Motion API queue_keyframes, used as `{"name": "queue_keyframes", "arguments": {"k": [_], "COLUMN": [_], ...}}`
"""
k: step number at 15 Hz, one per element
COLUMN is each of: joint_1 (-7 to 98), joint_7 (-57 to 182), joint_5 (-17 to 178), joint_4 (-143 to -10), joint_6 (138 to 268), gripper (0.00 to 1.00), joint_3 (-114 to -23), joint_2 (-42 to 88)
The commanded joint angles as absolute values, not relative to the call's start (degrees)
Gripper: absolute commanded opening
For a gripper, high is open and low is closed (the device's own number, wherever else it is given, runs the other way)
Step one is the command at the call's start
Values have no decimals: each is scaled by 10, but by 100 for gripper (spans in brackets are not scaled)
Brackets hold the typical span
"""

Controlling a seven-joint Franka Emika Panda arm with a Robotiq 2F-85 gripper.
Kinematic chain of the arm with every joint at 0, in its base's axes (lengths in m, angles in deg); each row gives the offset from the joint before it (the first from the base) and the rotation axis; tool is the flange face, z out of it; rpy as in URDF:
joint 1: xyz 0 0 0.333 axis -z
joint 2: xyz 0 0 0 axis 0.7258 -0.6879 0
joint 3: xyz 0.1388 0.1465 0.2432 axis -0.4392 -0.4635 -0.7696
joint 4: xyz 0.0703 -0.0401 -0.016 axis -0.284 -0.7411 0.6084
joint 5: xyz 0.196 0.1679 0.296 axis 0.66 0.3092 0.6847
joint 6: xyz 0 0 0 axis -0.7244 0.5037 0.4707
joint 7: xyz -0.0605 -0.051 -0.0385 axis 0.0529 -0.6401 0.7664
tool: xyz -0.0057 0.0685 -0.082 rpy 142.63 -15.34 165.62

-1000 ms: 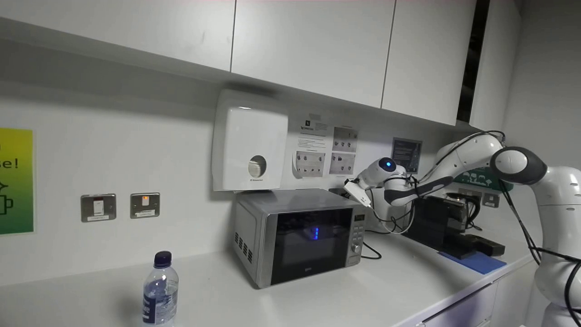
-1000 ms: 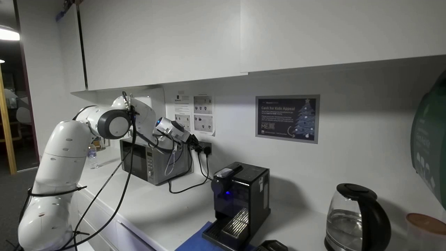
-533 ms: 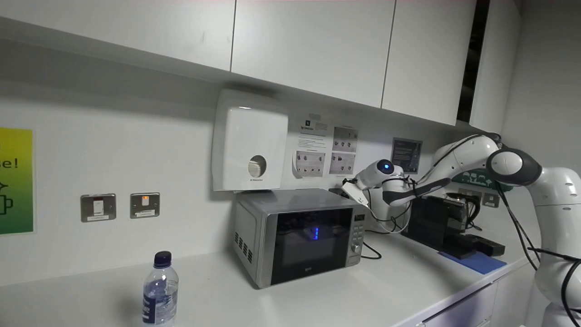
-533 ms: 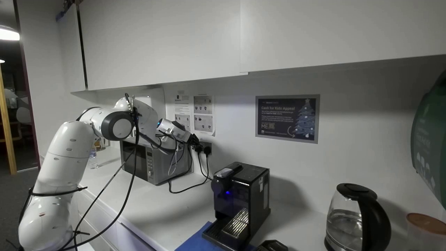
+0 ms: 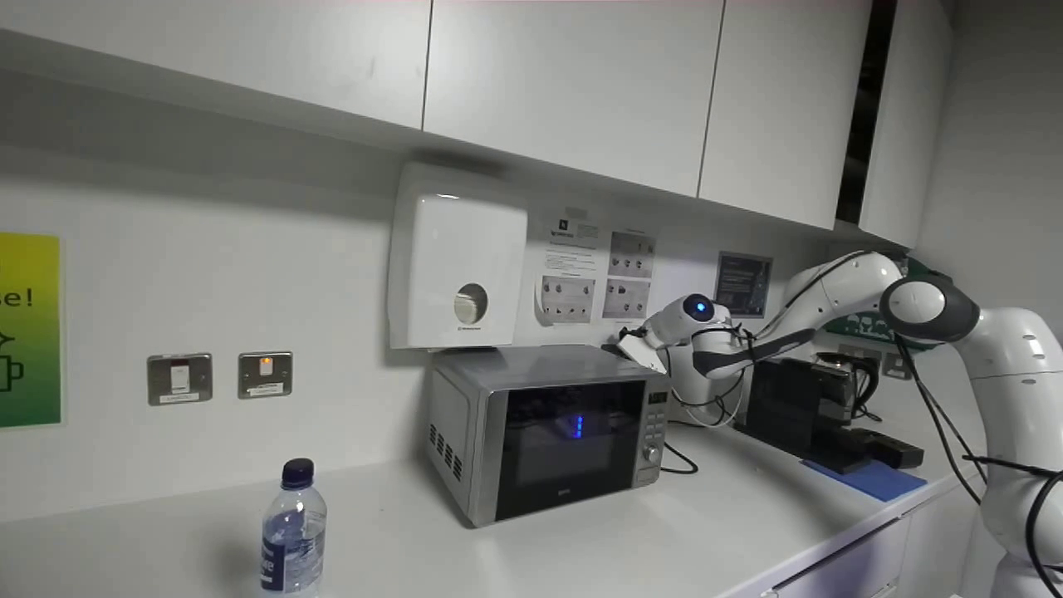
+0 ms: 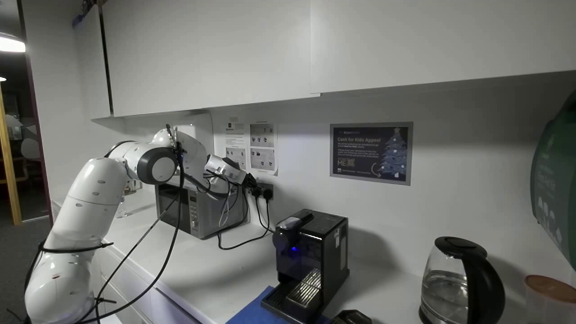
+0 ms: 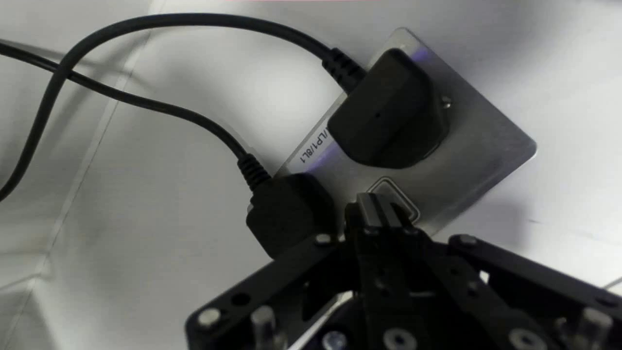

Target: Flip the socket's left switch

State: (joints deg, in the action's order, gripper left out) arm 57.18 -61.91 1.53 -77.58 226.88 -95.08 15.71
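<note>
White robot arm (image 6: 87, 198) standing at a slant in an exterior view, bent at the dark-ringed elbow (image 6: 163, 170), wrist (image 5: 671, 322) tilted downward with a round blue light (image 5: 700, 307), black gripper (image 7: 379, 210) with both fingers (image 7: 369, 210) together, tips side by side in the wrist view

This is a kitchen: a microwave (image 5: 548, 440), coffee machine (image 6: 310, 256) and kettle (image 6: 450, 283) stand on a counter (image 5: 581, 548) below wall cupboards (image 5: 569, 91). The white dispenser (image 5: 461, 257) and Cash for Kids Appeal poster (image 6: 371, 154) suggest a shared workplace.
</note>
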Motion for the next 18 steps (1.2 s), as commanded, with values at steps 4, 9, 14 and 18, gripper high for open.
{"name": "queue_keyframes", "arguments": {"k": [4, 9, 14, 18], "joint_1": [562, 560, 557, 557], "joint_7": [-635, -635, -636, -636], "joint_5": [-16, -19, -29, -38], "joint_4": [-735, -731, -726, -722], "joint_6": [2280, 2277, 2276, 2274], "gripper": [0, 0, 0, 0], "joint_3": [-946, -946, -945, -946], "joint_2": [134, 132, 133, 134]}}
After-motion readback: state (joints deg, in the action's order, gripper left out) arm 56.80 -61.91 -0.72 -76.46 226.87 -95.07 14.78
